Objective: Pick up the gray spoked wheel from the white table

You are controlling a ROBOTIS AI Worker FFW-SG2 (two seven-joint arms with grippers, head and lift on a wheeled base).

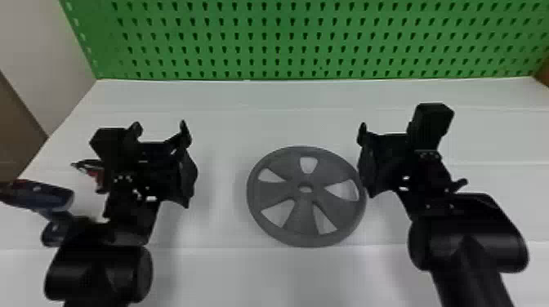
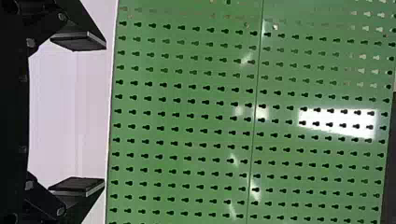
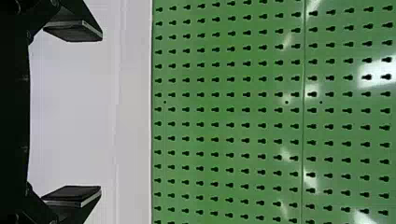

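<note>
"Green pegboard (image 1: 271, 28) is standing along the back of the white tabletop (image 1: 228, 122). Where is the wheel?"

"Gray spoked wheel (image 1: 301, 214) is lying on the tabletop, between the two arms, nearer the right one. White is showing through the gaps around its hub (image 1: 305, 187)."

"Right tool (image 1: 386, 128)?"

"Hovering just beside the wheel. Head view: its dark body is overlapping the rim's right edge. Whether they are touching, I cannot tell."

"And its grip?"

"Released. In the right wrist view its two flat fingers (image 3: 72, 30) are standing wide apart, with white surface showing between them."

"Left tool (image 1: 160, 126)?"

"Hanging over the tabletop on the wheel's left, apart from it. Also released: in the left wrist view its fingers (image 2: 78, 41) are holding a wide gap, pale surface between."

"Farther out?"

"Dark blue, drill-shaped object (image 1: 49, 198) is lying at far left, partly behind the left arm. Small red-and-dark item (image 1: 96, 179) is peeking out beside the left tool. Pale side panel (image 1: 36, 45) is rising beyond."
</note>
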